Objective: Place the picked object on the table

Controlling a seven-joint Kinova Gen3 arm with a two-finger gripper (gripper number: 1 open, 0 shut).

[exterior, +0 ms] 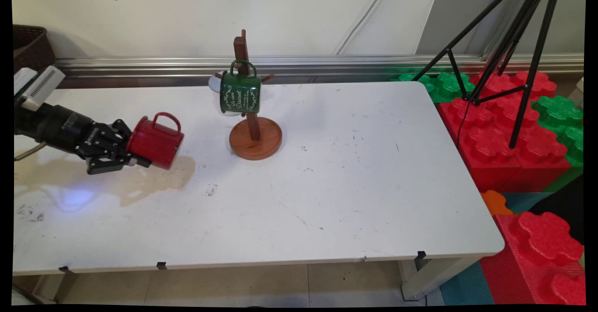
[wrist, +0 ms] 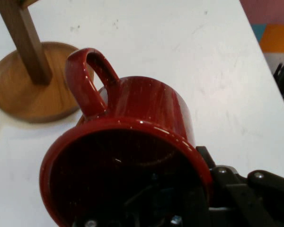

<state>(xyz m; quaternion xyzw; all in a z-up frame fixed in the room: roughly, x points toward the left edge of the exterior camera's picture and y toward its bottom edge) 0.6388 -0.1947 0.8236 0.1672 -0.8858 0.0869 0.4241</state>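
Red enamel mug [exterior: 156,141] hangs sideways in the black gripper [exterior: 133,155] above the left part of the white surface [exterior: 355,172], handle up and base pointing toward the wooden mug stand [exterior: 254,132]. The gripper is clamped on the mug's rim, one finger inside the cup and one outside. Just to its right stands the stand, with a green mug [exterior: 240,92] hung on a peg. Red and green foam blocks [exterior: 509,130] and a black tripod [exterior: 514,46] sit beyond the surface's right edge.
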